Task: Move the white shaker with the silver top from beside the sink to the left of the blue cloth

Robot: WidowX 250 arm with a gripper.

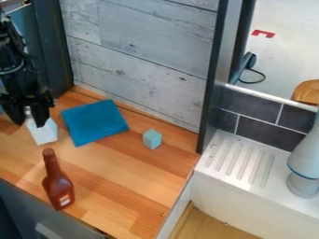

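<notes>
Cloth and brown bottle sit near the gripper pinching a white container.

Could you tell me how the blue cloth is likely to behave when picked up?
The blue cloth looks like thin fabric, so it would probably sag when lifted and feel light. Lying flat, it seems unlikely to roll or tip.

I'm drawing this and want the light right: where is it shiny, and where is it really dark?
In the camera view, pale glare on the wooden counter near the brown bottle; the white ledge looks bright; the black arm is so dark its parts blend.
</notes>
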